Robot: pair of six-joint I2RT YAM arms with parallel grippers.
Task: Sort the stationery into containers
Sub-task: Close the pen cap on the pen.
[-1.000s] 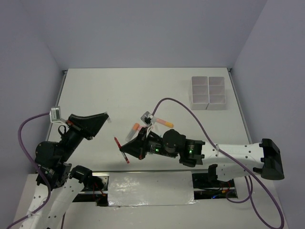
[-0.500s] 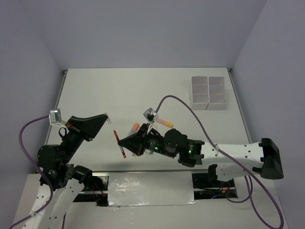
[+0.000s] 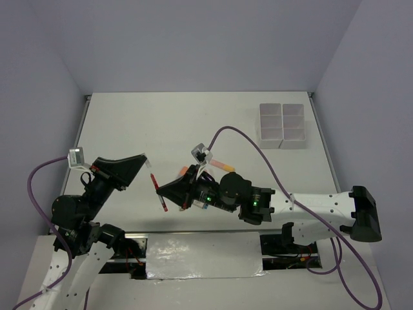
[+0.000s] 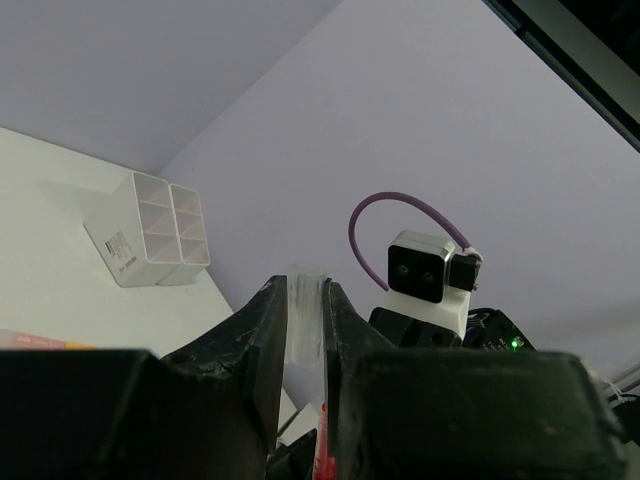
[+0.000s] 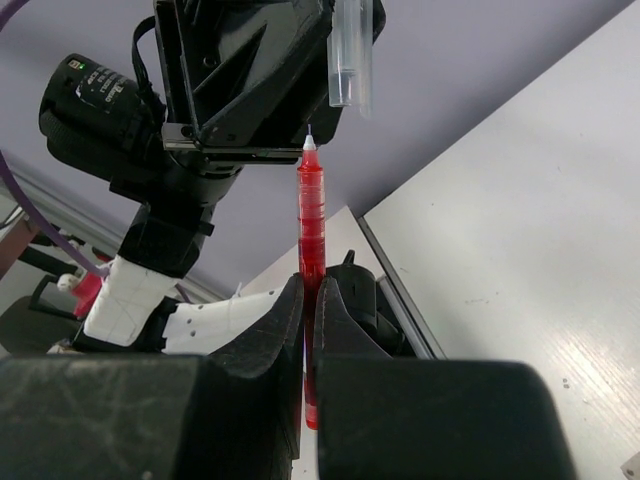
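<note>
My left gripper (image 3: 141, 158) is shut on a clear pen cap (image 4: 305, 315), held up off the table; the cap (image 5: 351, 55) also shows at the top of the right wrist view. My right gripper (image 5: 310, 285) is shut on the thin red pen (image 5: 312, 250), white tip pointing at the left gripper and just short of the cap. From above, the red pen (image 3: 158, 192) hangs tilted between the two grippers. The containers (image 3: 282, 126), white compartment trays, stand at the far right of the table and appear in the left wrist view as containers (image 4: 150, 230).
A pink-yellow marker (image 3: 222, 165) and an orange-capped marker (image 3: 184, 171) lie on the table beside the right arm's wrist. A purple cable (image 3: 245, 139) loops above that arm. A shiny plate (image 3: 203, 255) sits at the near edge between the bases.
The right gripper has carried the red pen left and slightly up, closer to the left gripper's cap. The left arm shifted a little at first, then stayed still.
</note>
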